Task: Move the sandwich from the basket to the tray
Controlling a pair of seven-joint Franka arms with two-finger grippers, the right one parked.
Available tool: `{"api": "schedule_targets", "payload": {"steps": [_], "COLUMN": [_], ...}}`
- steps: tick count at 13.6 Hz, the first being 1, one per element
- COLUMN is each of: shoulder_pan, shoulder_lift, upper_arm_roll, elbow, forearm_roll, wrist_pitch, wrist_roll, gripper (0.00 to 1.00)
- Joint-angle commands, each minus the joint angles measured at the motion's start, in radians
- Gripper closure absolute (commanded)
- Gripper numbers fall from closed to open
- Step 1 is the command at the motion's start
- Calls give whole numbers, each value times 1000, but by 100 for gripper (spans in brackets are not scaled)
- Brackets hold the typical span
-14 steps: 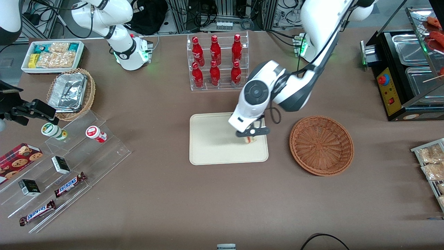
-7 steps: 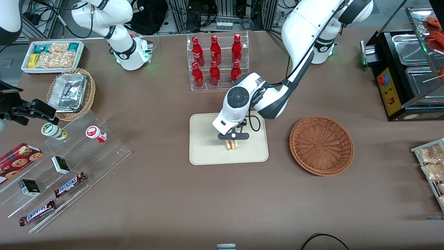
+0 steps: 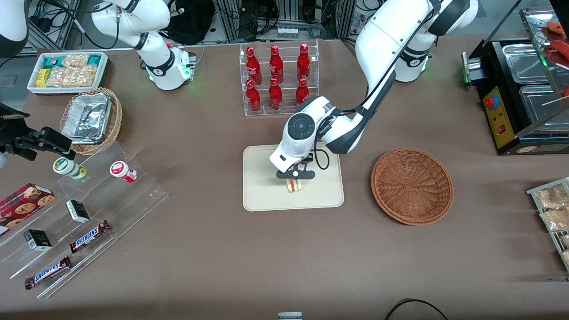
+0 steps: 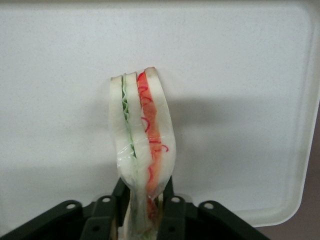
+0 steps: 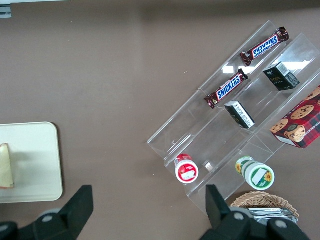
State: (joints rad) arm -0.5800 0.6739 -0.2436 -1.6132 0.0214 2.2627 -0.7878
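Observation:
The sandwich (image 3: 294, 185) is a pale bread wedge with red and green layers, clear-wrapped. My left gripper (image 3: 295, 177) is shut on the sandwich and holds it over the middle of the cream tray (image 3: 262, 195), close to its surface. In the left wrist view the sandwich (image 4: 142, 140) is pinched at its base between the two black fingers (image 4: 169, 192), with the tray (image 4: 240, 60) beneath it. The sandwich's edge also shows in the right wrist view (image 5: 5, 167). The reddish-brown basket (image 3: 412, 185) stands empty beside the tray, toward the working arm's end.
A clear rack of red bottles (image 3: 278, 80) stands farther from the front camera than the tray. A clear stepped shelf with snack bars (image 3: 84, 209), a tan wicker basket with foil containers (image 3: 91, 118) and a white bin (image 3: 66, 71) lie toward the parked arm's end. A black food warmer (image 3: 520, 98) stands at the working arm's end.
My left gripper has carried the sandwich from the tray's edge nearest the basket to over the tray's middle, and slowed over the last half second.

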Motion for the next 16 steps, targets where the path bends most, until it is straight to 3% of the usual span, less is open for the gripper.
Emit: {"api": "schedule_targets", "payload": {"steps": [1,5,13,16], "shoulder_pan": [-9,11,326,466], "shoulder_lift": [0,-132,-480,-566], "upper_arm_roll": [12,20,21,21], "elbow": [32,29,27,27], "forearm_roll": [17,8,20,19], "wrist_pitch": [-55,-257,-667,-751], "wrist_roll": [-16,-22,-1,158], "gripper": [1,0,0,0]}}
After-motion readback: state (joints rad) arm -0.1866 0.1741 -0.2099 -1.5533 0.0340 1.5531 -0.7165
